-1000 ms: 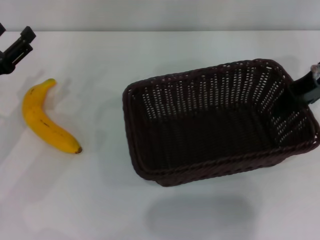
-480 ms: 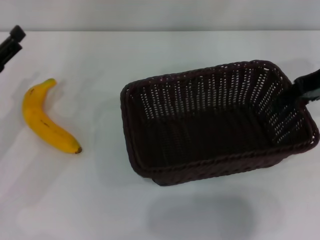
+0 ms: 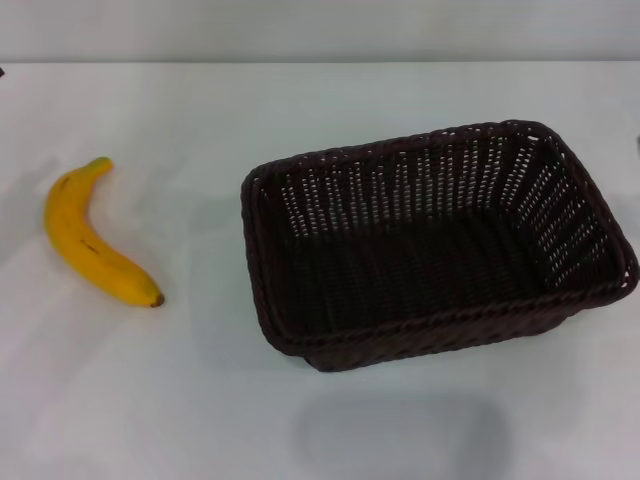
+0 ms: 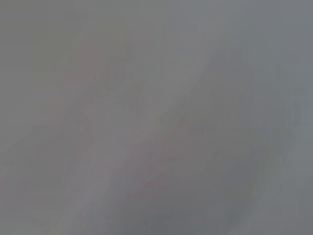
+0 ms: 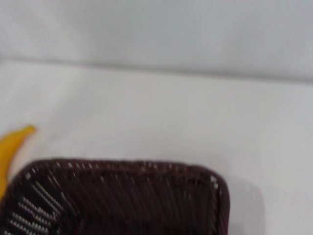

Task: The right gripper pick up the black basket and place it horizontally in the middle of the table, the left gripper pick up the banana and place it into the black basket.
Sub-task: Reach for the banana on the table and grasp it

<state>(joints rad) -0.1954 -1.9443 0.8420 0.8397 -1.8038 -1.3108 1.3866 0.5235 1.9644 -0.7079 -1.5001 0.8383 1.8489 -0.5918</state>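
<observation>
The black basket [image 3: 430,250] stands on the white table [image 3: 200,400], right of the middle, its long side running roughly left to right and a little skewed. Its rim also shows in the right wrist view [image 5: 122,169]. The yellow banana [image 3: 88,238] lies on the table at the left, apart from the basket; its end shows in the right wrist view [image 5: 12,142]. Neither gripper shows in any view. The left wrist view is a plain grey blur.
The table's far edge [image 3: 320,62] meets a grey wall at the back. A soft shadow [image 3: 400,435] lies on the table in front of the basket.
The right gripper has let go of the basket's right end and drawn back out of view to the right. The left gripper has withdrawn out of view at the far left. The basket now rests still.
</observation>
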